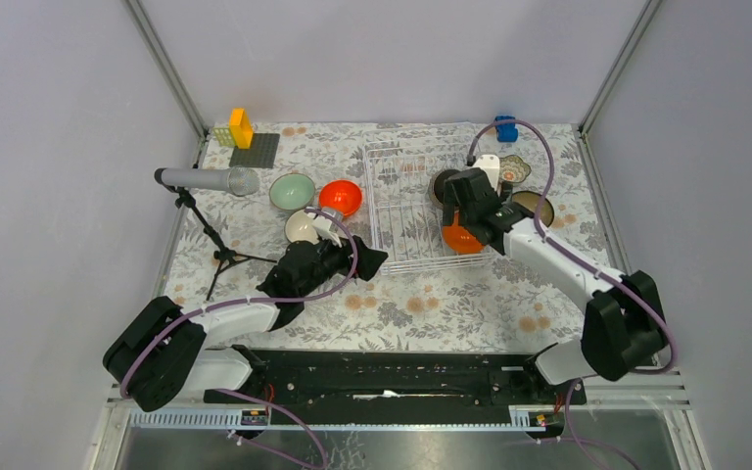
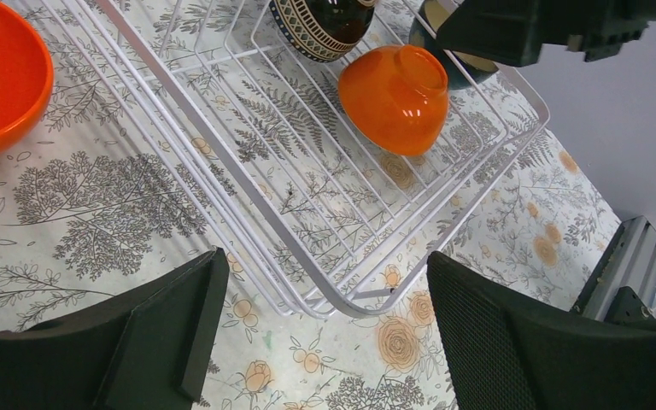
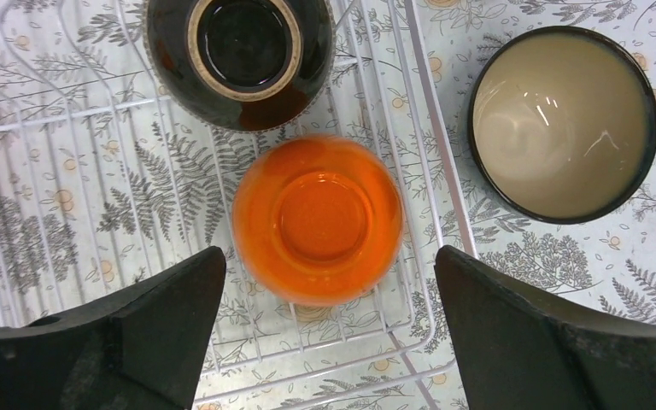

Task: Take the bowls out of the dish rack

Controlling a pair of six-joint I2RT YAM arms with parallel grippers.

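Note:
The white wire dish rack [image 1: 401,196] stands mid-table. An upturned orange bowl [image 1: 462,238] [image 3: 318,218] [image 2: 393,96] lies in its near right corner, with an upturned dark brown bowl [image 3: 241,55] [image 2: 320,26] behind it. My right gripper [image 3: 329,316] hovers open just above the orange bowl, a finger on either side, touching nothing. My left gripper [image 2: 325,333] is open and empty over the cloth at the rack's near left corner [image 2: 222,162]. Left of the rack sit mint [image 1: 292,191], orange [image 1: 341,197] and cream-white [image 1: 304,227] bowls.
Right of the rack sit a dark bowl with a cream inside [image 3: 562,124] [image 1: 534,208] and a small patterned bowl [image 1: 515,168]. A microphone on a tripod [image 1: 206,181] stands at the left. A grey baseplate with yellow blocks [image 1: 255,149] and a blue block [image 1: 505,127] lie at the back.

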